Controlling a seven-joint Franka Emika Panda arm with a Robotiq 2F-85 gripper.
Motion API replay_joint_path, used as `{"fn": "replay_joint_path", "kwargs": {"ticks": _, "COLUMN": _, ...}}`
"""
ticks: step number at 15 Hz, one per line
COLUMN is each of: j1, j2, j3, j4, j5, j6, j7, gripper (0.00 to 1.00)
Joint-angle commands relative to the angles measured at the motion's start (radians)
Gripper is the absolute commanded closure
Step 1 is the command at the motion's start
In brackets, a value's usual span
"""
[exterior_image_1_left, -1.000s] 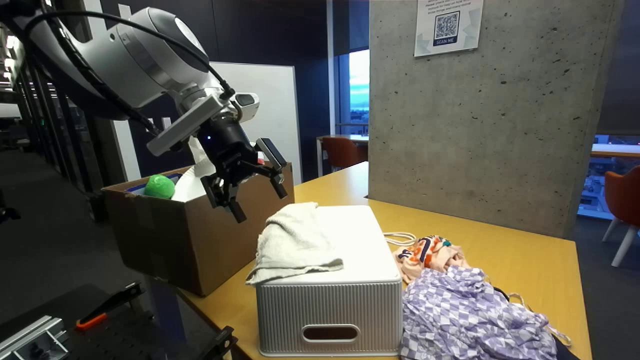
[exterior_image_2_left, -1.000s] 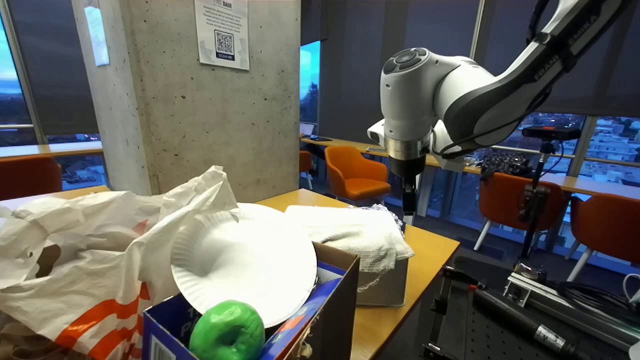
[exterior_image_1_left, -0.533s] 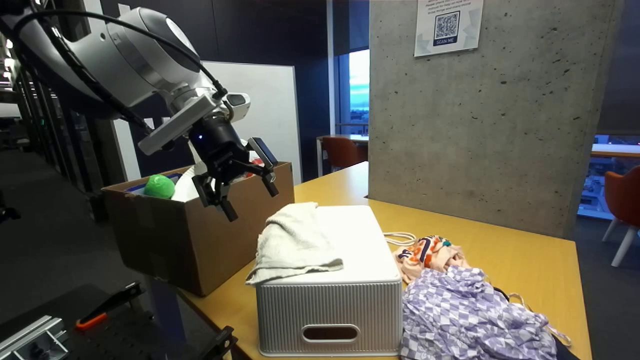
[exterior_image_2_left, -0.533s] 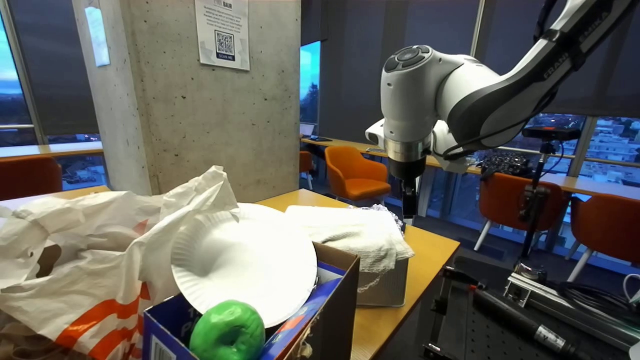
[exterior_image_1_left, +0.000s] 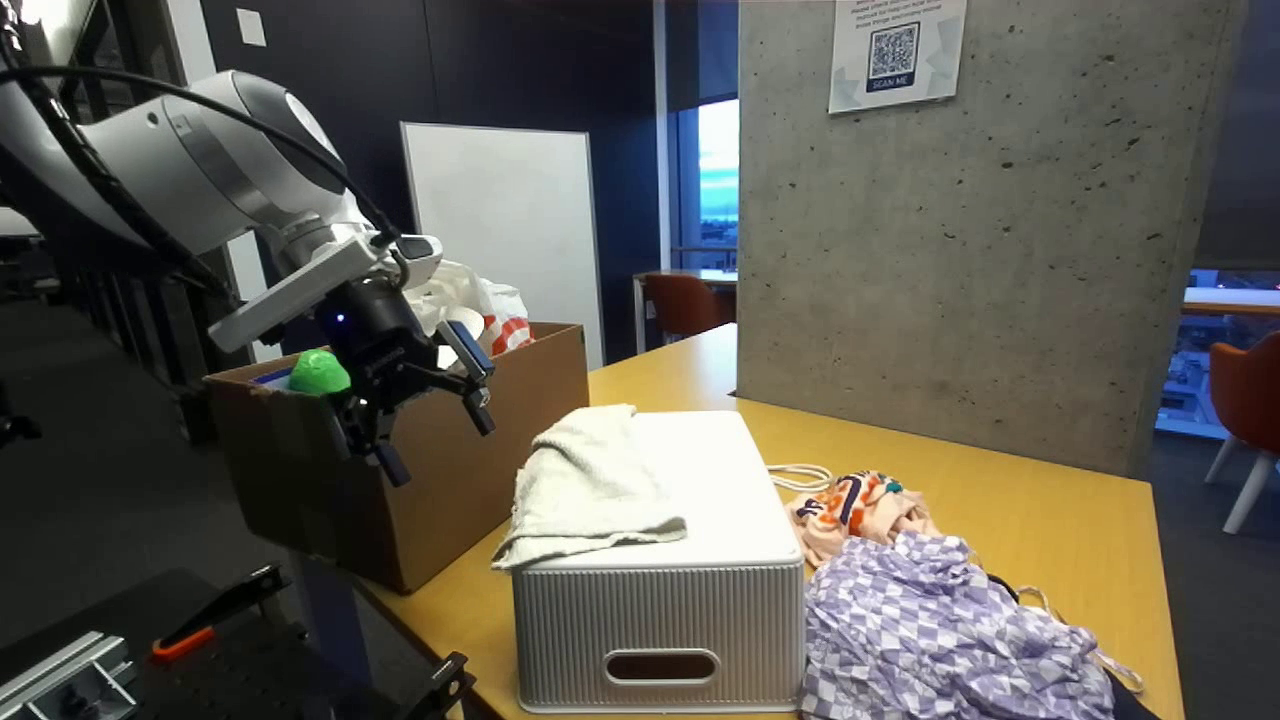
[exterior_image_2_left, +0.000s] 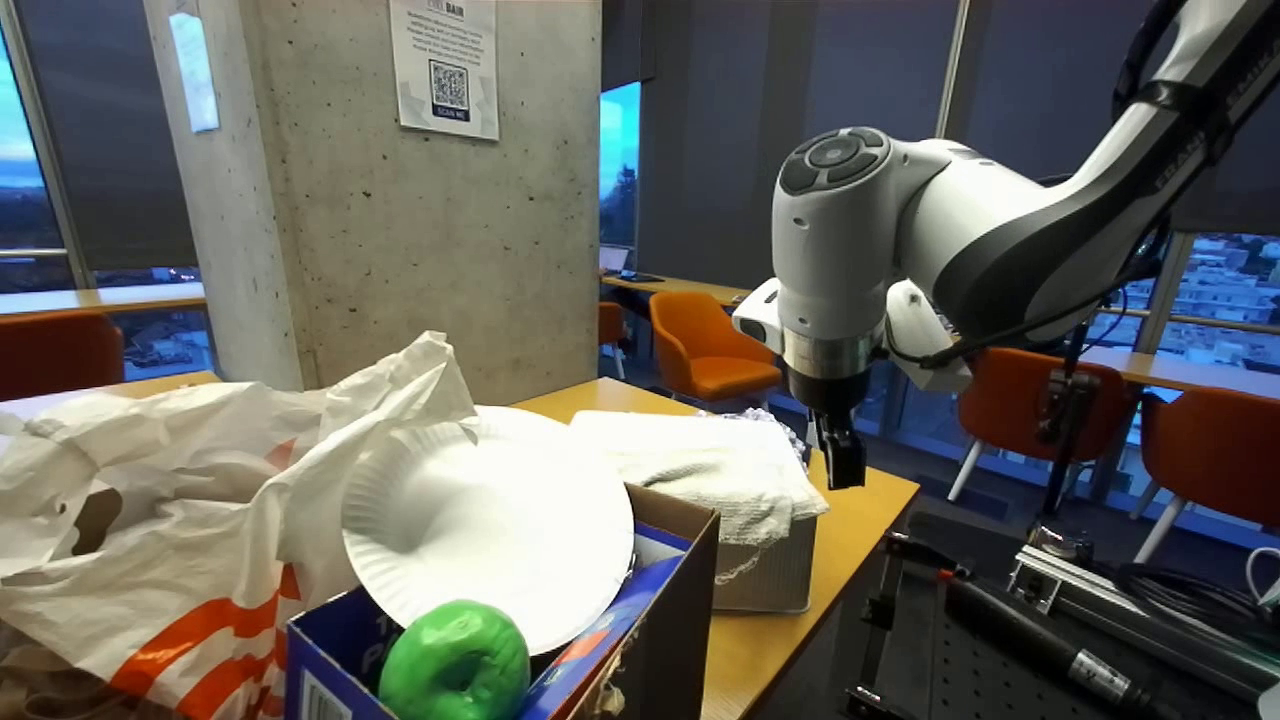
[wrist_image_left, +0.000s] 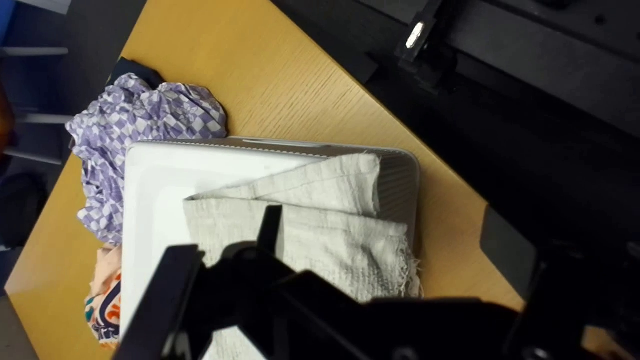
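I see the cardboard box (exterior_image_1_left: 450, 505) at the left edge of the desk (exterior_image_1_left: 1050, 520) in an exterior view, then my fingers (exterior_image_1_left: 393, 466) spread wide in front of it, then the cream towel (exterior_image_1_left: 595, 490) draped over the left side of the ribbed white bin (exterior_image_1_left: 715, 480). Toward the desk's right edge, the purple checked cloth (exterior_image_1_left: 940, 630) lies against the bin.

The end effector (exterior_image_1_left: 440, 440) has sunk lower — and, in an exterior view, drawn away from the cloth (exterior_image_1_left: 592, 490).
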Motion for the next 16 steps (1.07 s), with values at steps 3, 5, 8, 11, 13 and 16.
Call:
{"fn": "replay_joint_path", "kwargs": {"ticks": 3, "j1": 0.004, "j2": 0.105, "j3": 0.005, "j4": -0.002, "j5": -0.093, "j6": 0.020, "j7": 0.067, "gripper": 0.00}}
{"fn": "replay_joint_path", "kwargs": {"ticks": 5, "j1": 0.010, "j2": 0.147, "j3": 0.002, "j4": 0.015, "j5": -0.126, "j6": 0.014, "j7": 0.095, "gripper": 0.00}}
{"fn": "replay_joint_path", "kwargs": {"ticks": 8, "j1": 0.020, "j2": 0.194, "j3": -0.004, "j4": 0.044, "j5": -0.189, "j6": -0.010, "j7": 0.149, "gripper": 0.00}}
{"fn": "replay_joint_path", "kwargs": {"ticks": 11, "j1": 0.025, "j2": 0.230, "j3": -0.007, "j4": 0.074, "j5": -0.250, "j6": -0.024, "j7": 0.202, "gripper": 0.00}}
{"fn": "replay_joint_path", "kwargs": {"ticks": 13, "j1": 0.023, "j2": 0.261, "j3": -0.007, "j4": 0.095, "j5": -0.276, "j6": -0.027, "j7": 0.225, "gripper": 0.00}}
{"fn": "replay_joint_path", "kwargs": {"ticks": 16, "j1": 0.020, "j2": 0.313, "j3": -0.014, "j4": 0.128, "j5": -0.307, "j6": -0.027, "j7": 0.260, "gripper": 0.00}}
